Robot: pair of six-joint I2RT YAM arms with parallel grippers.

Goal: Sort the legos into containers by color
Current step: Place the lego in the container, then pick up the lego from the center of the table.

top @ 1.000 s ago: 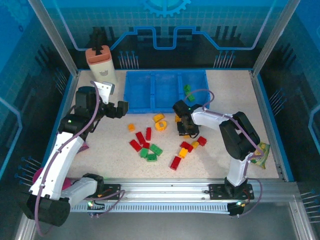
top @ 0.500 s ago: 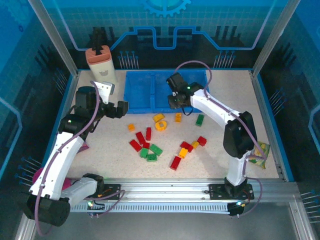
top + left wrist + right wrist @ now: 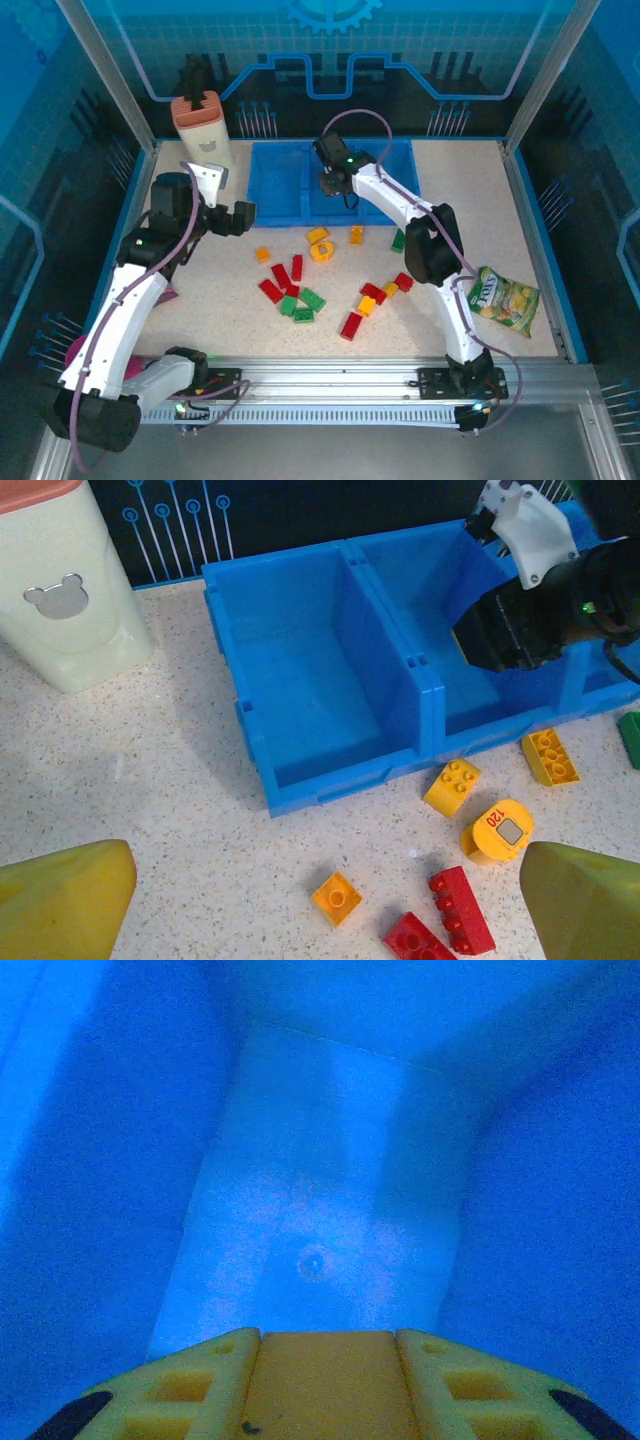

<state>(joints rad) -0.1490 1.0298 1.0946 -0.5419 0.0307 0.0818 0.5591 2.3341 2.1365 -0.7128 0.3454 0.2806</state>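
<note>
Since 1 second ago my right arm (image 3: 400, 205) has swung away from the legos (image 3: 300, 295) lying loose on the surface in front of the tray (image 3: 275, 195). My right jaws now hang over the tray's middle compartment (image 3: 310, 1210), closed on 1 orange brick (image 3: 325, 1385) (just its near edge shows between my yellow fingertips (image 3: 190, 1390)). My left jaws stand wide open and empty, just off the tray's front left corner. The brick looks light, rigid and slick. I judge a pinch across its 2 flat side walls is the surest hold.
</note>
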